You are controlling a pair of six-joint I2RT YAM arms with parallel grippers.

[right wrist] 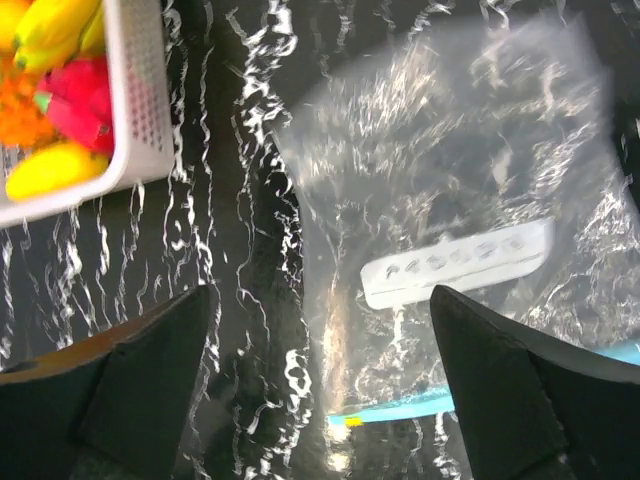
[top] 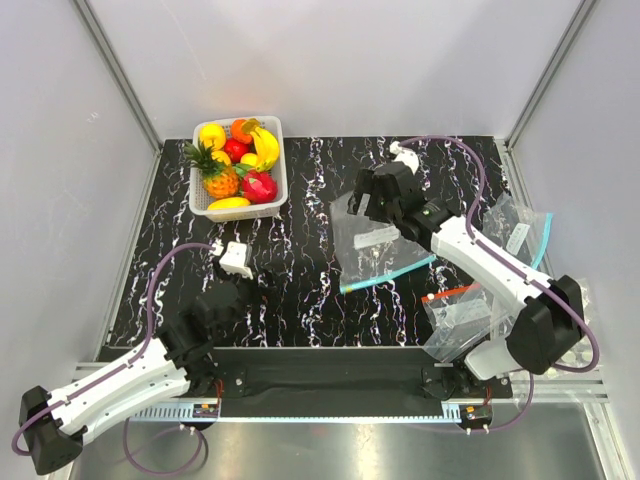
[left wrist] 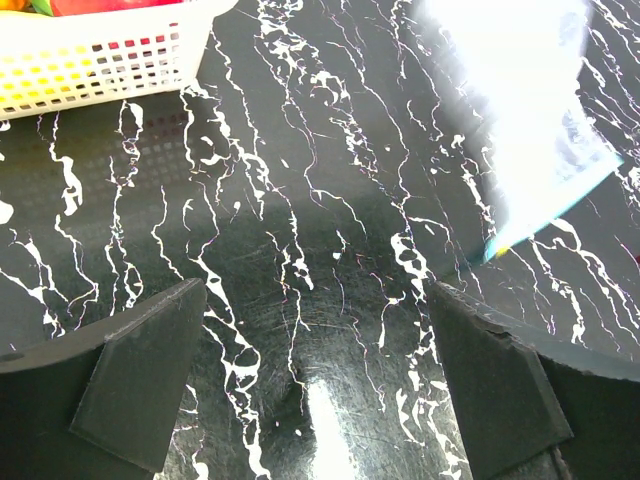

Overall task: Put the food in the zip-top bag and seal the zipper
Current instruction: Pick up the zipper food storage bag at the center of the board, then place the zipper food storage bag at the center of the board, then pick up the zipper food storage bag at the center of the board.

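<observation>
The bag [top: 372, 245] lies flat on the table [top: 300, 265], right of centre, apparently empty, its zipper [top: 390, 274] along the near edge; whether the mouth is open I cannot tell. I judge it thin, limp and nearly weightless, likely to slide or crumple rather than lift cleanly; the zipper strip looks like its one firmer part, so one lip near a corner seems the best hold. The right gripper [right wrist: 320, 300] hovers over the bag, fingers spread wide, holding nothing. The left gripper [left wrist: 315, 290] hovers well up over bare table nearer the robot, jaws likewise apart and empty. The food waits in the white basket [top: 277, 175] at the far left; the pineapple [top: 215, 175] and its neighbours look hard, light and glossy, so likely to slip. A red-strip bag [top: 455, 315] lies at the right.
</observation>
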